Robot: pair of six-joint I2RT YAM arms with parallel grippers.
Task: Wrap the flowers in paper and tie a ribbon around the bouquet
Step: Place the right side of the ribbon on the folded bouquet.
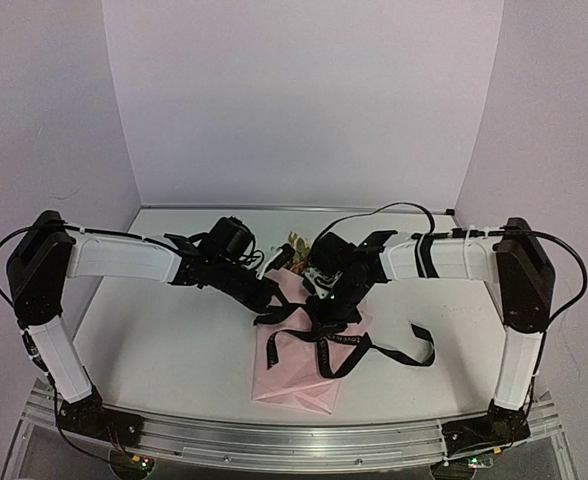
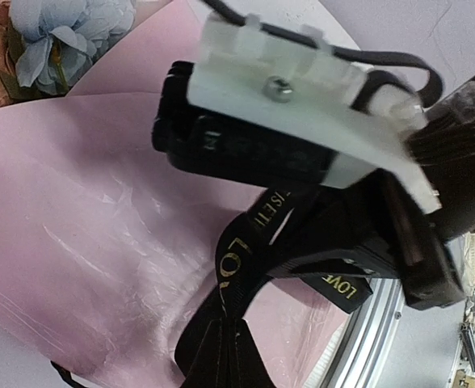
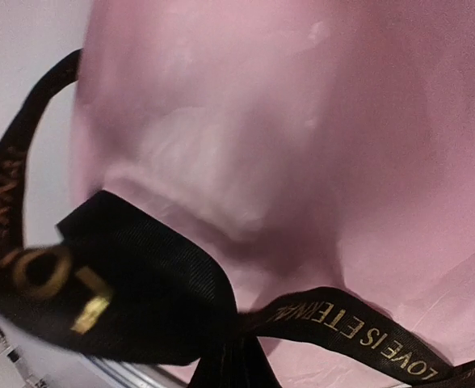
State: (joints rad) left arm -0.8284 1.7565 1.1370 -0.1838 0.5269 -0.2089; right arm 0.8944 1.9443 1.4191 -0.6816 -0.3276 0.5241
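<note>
Ribbon (image 3: 132, 299) looms closest, looped and crossed over the pink paper (image 3: 318, 145). Jaws closed tight on both left gripper (image 1: 271, 296) and right gripper (image 1: 332, 308), at the waist of the bouquet (image 1: 296, 378) lying between the arms. Whether either pinches ribbon, can't tell. Tying step, I'd say. Next: draw the ends apart to tighten.

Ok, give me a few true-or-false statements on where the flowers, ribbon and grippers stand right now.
1. The flowers are tucked into the pink paper, with blooms showing at one end. True.
2. The ribbon is plain white. False: it is black with gold lettering.
3. The left gripper and right gripper sit far apart at the table's sides. False: they meet over the paper.
4. A ribbon end trails onto the table on the right arm's side. True.
</note>
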